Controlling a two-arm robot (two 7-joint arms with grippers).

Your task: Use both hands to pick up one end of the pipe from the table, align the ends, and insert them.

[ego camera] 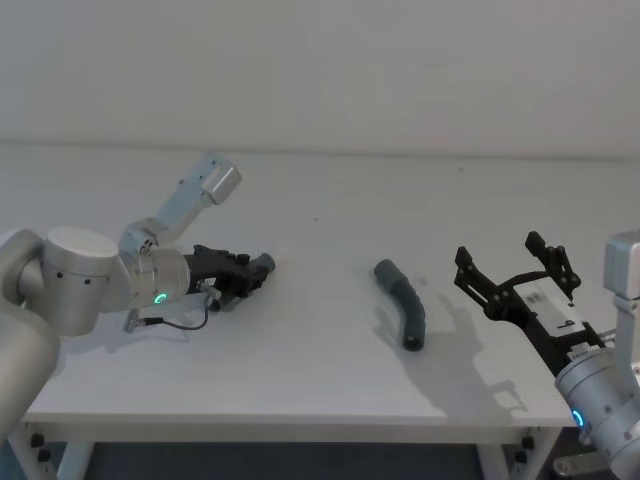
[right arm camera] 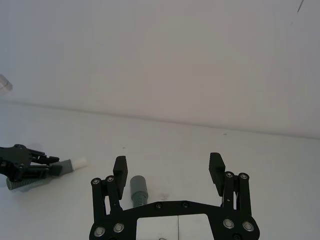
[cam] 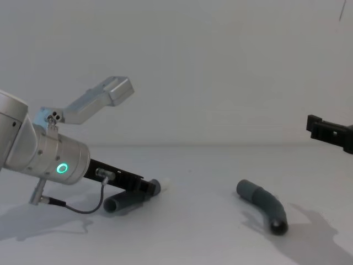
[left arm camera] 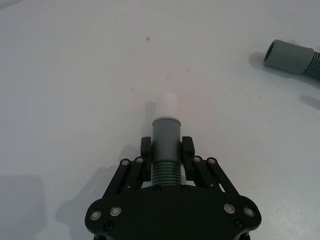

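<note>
Left of centre, the left gripper [ego camera: 255, 272] pinched the spigot piece [left arm camera: 166, 167] behind its cuff [left arm camera: 166, 132]. At lower right the right gripper [ego camera: 503, 262] stood spread, apart from the plain piece [ego camera: 402, 300] on the tabletop [ego camera: 330, 190]. If gripped far from its open end, that bent hose could flex and misalign.

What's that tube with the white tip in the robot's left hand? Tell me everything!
It is a short hose piece, dark grey and ribbed like bendy plastic, with a smooth grey cuff and a white tip. The left gripper has its fingers shut on it where cuff meets ribs. It lies nearly flat, left on the table, far end seemingly resting there. The open right gripper is far off.
</note>
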